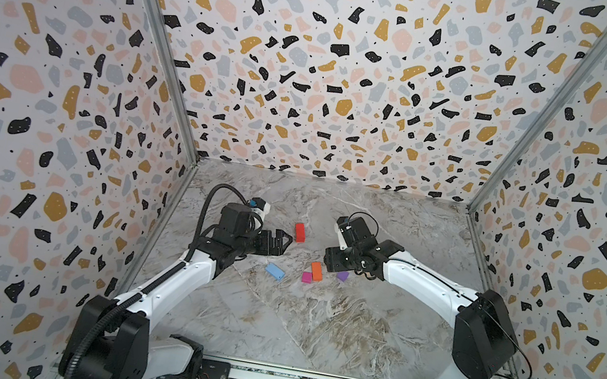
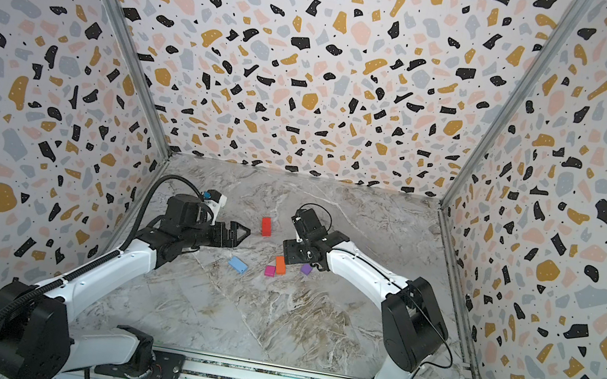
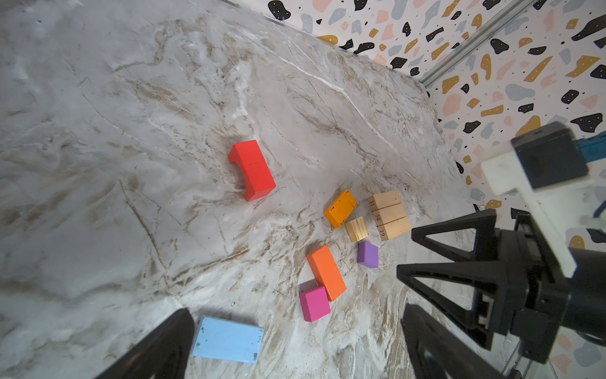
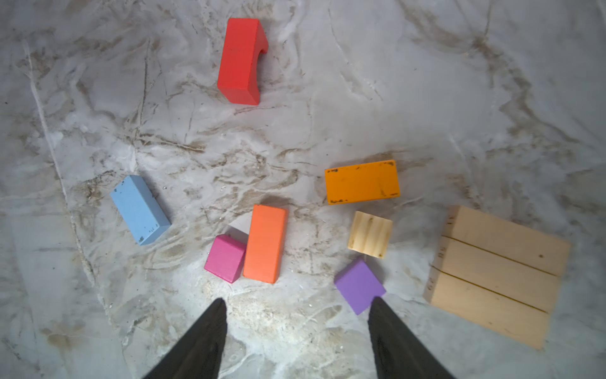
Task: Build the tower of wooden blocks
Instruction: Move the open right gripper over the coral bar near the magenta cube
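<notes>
Early step. Blocks (image 4: 265, 242) lie loose on the table (image 4: 426, 82); three tan bars (image 4: 498, 275) sit flush side by side, nothing stacked. Right tool (image 4: 296, 305) apart, empty, purple cube (image 4: 359, 285) beside one jaw. Left tool (image 1: 285, 244) apart, empty. Next: centre on one block, close squarely.

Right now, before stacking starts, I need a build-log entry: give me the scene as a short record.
surface: marble tabletop
bars: three plain tan wooden bars, flat, side by side
loose wooden blocks: red arch, light blue bar, magenta cube, red-orange bar, yellow-orange bar, tan cube, purple cube
stacked: nothing
left end effector: open, empty
right end effector: open, empty
</notes>
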`<state>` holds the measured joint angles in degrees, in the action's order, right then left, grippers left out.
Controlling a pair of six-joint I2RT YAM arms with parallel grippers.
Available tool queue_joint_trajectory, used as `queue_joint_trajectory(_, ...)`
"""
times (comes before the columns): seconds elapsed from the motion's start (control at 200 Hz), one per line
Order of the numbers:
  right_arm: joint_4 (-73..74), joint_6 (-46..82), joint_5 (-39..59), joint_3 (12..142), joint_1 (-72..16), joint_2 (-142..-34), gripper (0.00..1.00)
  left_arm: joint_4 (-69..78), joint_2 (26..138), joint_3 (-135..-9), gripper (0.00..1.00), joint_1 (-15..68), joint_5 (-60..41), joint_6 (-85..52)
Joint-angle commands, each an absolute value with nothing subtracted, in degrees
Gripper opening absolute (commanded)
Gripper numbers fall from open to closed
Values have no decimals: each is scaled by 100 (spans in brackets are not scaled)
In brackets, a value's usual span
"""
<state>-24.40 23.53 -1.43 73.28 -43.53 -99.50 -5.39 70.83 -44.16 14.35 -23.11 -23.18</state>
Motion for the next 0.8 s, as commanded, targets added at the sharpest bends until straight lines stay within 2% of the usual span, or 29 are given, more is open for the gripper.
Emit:
queue_joint_trajectory(0.0,-2533,2548,-286,7481,-4516,-10160,67,-259,6976,-4386,100,1406,-2519,-2378)
queue_joint_trajectory(0.471,-2391,2715,-482,7569,-4832,-10712,55,-229,6962,-4360,100,1404,-2540,-2414)
queue_joint_trajectory(0.796,-2269,2786,-497,7681,-4896,-11026,51,-223,6981,-4359,100,1400,-2558,-2413)
